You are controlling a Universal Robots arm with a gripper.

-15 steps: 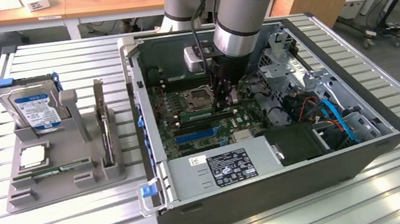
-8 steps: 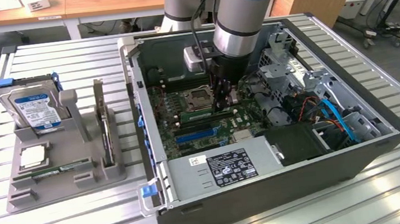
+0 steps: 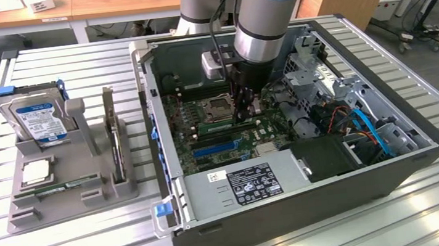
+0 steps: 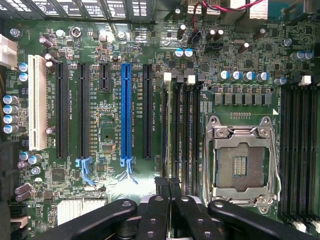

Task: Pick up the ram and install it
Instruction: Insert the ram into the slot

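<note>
My gripper (image 3: 245, 112) is down inside the open computer case (image 3: 312, 202), just above the motherboard. In the wrist view its black fingers (image 4: 156, 210) are shut together (image 4: 167, 186) on a thin dark stick seen edge-on, the ram (image 4: 168, 150). The ram runs in line with the nearest of the black memory slots (image 4: 186, 130), beside the empty processor socket (image 4: 242, 160). I cannot tell whether it touches the slot or hangs just above it. White latches (image 4: 167, 76) mark the slots' far ends.
Blue, black and white expansion slots (image 4: 125, 110) lie beside the memory slots. A grey holder tray (image 3: 63, 206) on the exterior view's left carries a blue-labelled hard drive (image 3: 37, 119), a square silver processor chip (image 3: 36, 172) and a narrow green strip (image 3: 55, 189). Cables and drive cages (image 3: 352, 120) crowd the case's right.
</note>
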